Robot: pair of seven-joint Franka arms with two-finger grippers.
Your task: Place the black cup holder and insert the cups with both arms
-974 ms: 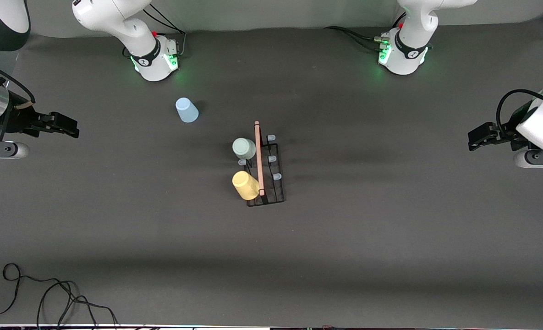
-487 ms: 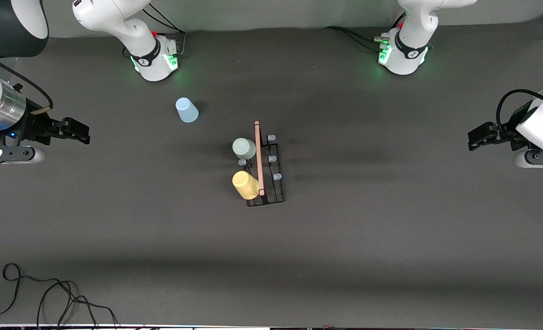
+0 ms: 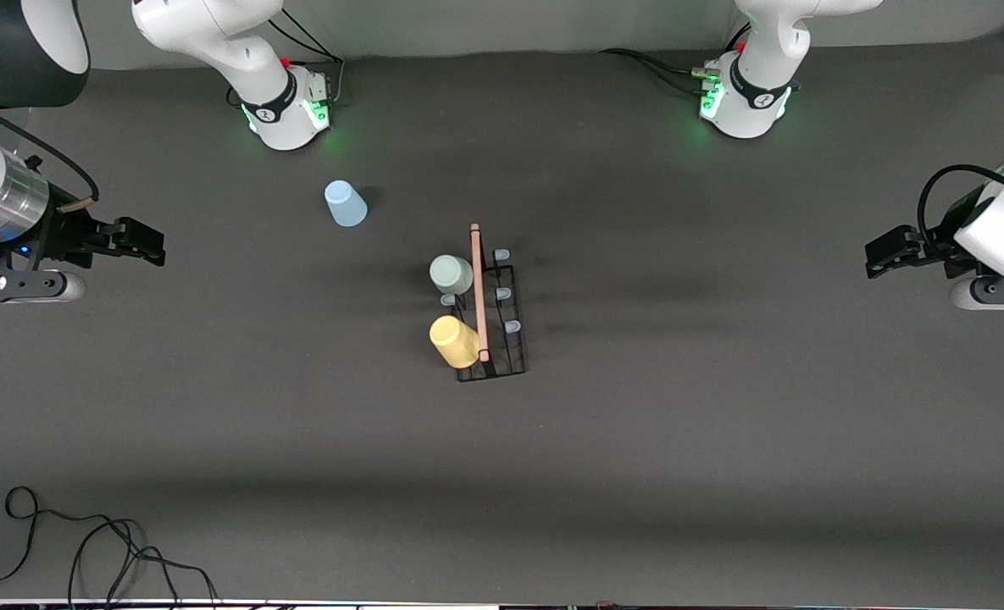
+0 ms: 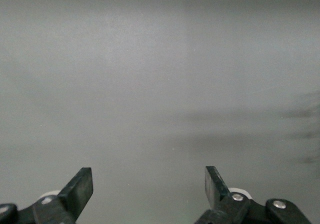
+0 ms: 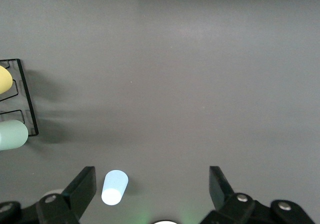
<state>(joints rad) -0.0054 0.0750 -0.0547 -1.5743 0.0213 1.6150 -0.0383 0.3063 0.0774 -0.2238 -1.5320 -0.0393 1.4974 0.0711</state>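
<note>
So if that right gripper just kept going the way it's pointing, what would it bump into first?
Likely just the table. The right gripper, fingers open, looks down on bare dark surface; the light blue cup sits just off its line, and the black cup holder lies off to one side. Depth is hard to judge.

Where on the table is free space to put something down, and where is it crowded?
Bare cloth runs between the black cup holder and the light blue cup, and nearer the front camera down to the cables. It is crowded at the holder, where the pale green cup and yellow cup sit.
</note>
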